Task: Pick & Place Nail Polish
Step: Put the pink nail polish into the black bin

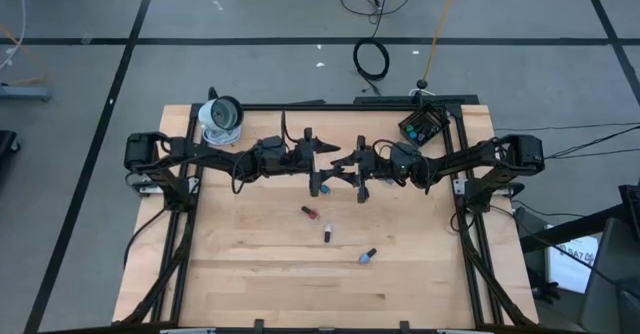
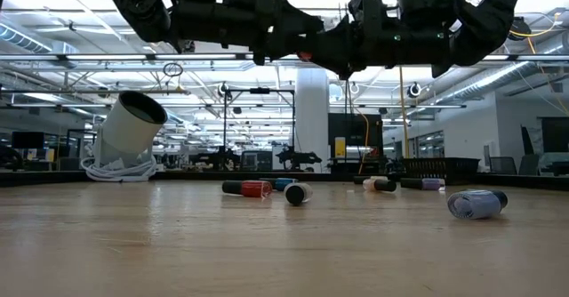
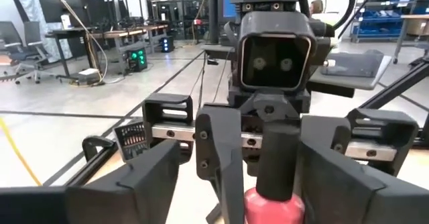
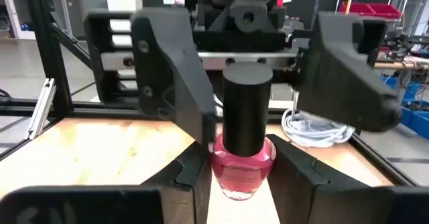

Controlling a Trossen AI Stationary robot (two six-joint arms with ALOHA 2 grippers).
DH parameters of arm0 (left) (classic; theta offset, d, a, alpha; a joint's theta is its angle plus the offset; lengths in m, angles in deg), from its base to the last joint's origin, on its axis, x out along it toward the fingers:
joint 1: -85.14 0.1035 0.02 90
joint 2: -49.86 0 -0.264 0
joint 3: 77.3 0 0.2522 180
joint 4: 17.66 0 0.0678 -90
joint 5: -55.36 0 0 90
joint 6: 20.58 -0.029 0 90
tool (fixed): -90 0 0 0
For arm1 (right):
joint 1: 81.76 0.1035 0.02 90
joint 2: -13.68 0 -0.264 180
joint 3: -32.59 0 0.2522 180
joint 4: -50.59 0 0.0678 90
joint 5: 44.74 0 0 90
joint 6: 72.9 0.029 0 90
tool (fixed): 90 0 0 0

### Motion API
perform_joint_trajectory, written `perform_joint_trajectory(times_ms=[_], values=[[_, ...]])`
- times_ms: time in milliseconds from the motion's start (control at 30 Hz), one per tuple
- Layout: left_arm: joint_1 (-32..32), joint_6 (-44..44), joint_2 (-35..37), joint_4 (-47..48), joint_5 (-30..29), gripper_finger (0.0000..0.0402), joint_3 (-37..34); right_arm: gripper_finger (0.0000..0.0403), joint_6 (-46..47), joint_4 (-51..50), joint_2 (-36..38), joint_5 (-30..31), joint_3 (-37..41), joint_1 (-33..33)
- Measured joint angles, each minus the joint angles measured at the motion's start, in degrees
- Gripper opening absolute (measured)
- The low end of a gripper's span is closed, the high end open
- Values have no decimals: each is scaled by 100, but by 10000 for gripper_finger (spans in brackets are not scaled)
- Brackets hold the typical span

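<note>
A pink nail polish bottle with a black cap hangs upright above the table's middle, and my right gripper is shut on it. My left gripper faces it from the table's left side and is open. Its fingers stand on either side of the cap without touching it. In the high view the two grippers meet nose to nose. Several more bottles lie on their sides on the wood below, among them a red one, a whitish one and a blue one. My right gripper pinches the bottle's pink glass body between its two fingers. The fingers come level from the table's right side. The bottle stands upright in the hold, cap up, lifted clear of the table.
A black box with more bottles sits at the far right corner. A white cylinder on a coiled cable stands at the far left. Black frame rails run along the table's sides. Bare wood lies toward the near edge.
</note>
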Motion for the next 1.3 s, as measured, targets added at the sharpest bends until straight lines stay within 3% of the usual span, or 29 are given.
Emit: perform_joint_trajectory(times_ms=[300, 467, 633, 800, 1033, 1167, 1300], values=[[-1, 327, 170, -6, 87, 334, -2, 107, 0, -315, 0, -21, 0, -90], [0, 555, 461, 77, 89, 335, -2, 107, 2, -566, 2, -71, 0, -245], [-37, 626, 783, 517, 100, 326, -2, 107, 231, -626, 2, -612, 0, -413], [-42, 641, 1248, 1506, 106, 318, -2, 107, 515, -631, 2, -1191, 0, -547], [75, 359, 2158, 3447, 84, 318, -2, 107, 610, -631, 2, -1266, 0, -578], [177, 273, 2626, 4588, 82, 324, -2, 107, 631, -629, 2, -1979, 0, -584], [243, 250, 2861, 5460, 35, 325, -2, 107, 664, -617, 2, -3139, 0, -584]])
